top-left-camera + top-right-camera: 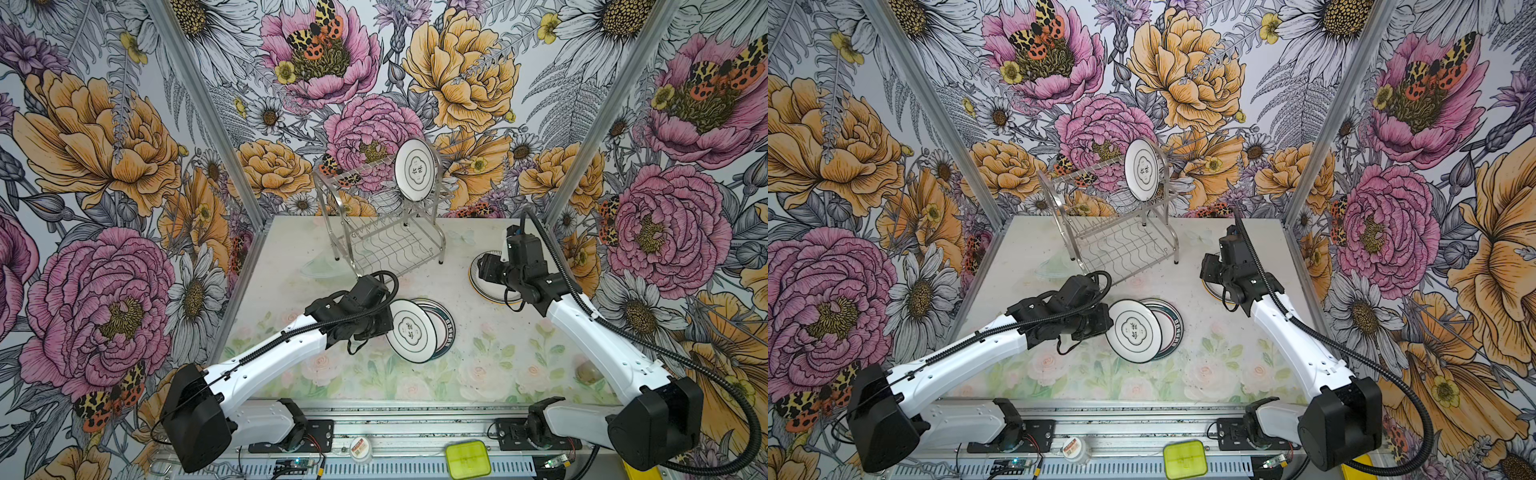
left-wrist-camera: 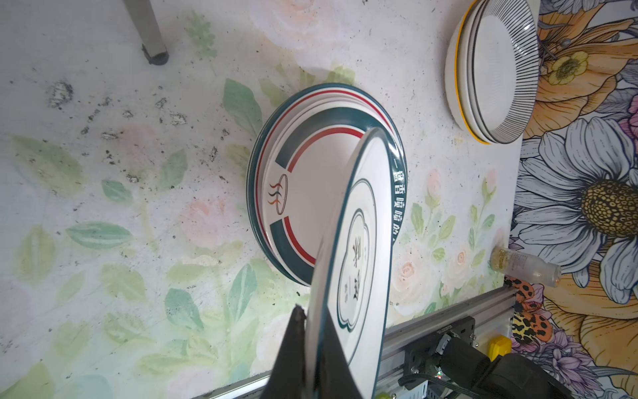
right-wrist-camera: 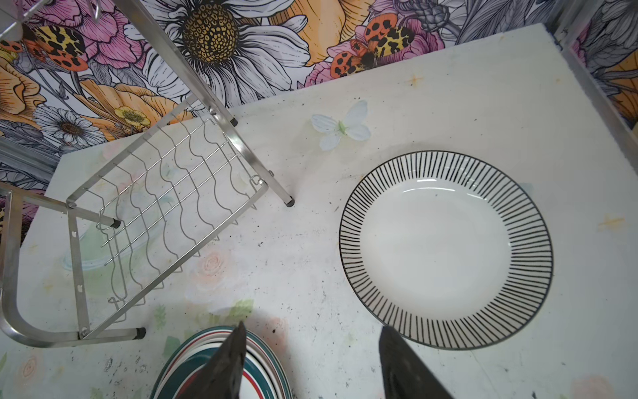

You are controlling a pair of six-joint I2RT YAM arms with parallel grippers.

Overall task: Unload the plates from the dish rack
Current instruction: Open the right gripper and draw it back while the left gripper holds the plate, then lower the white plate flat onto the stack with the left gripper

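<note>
White ceramic with a dark rim line and a cloud emblem is what's pinched on the left. The held plate (image 1: 410, 331) is gripped by its edge in the left gripper (image 2: 310, 312), with the two black fingers closed on the rim from either face. It's tilted well off flat, and the emblem face can be seen in both top views. The far part of it hangs over the teal-banded stack (image 2: 303, 179), which is laid flat on the table (image 1: 498, 361) just to the right of that gripper. Whether the plate's lower rim is touching the stack can't be told.

Further back, about mid-table, the dish rack (image 1: 440, 232) is stood against the flowered wall. One racked plate (image 1: 415, 169), same cloud emblem, is slotted upright at the right-hand end of the upper tier, well apart from both grippers.

Over on the right, the right gripper (image 3: 312, 326) is held above the table with its fingers spread wide over bare tabletop, so nothing is gripped there. In the right wrist view the striped-rim plate (image 3: 445, 248) is seen lying flat just beside one fingertip, and the teal-banded stack is partly covered by the other finger. The striped-rim plate is sat on top of a small pile, with a yellow-edged plate (image 2: 453, 89) visible underneath in the left wrist view.
</note>
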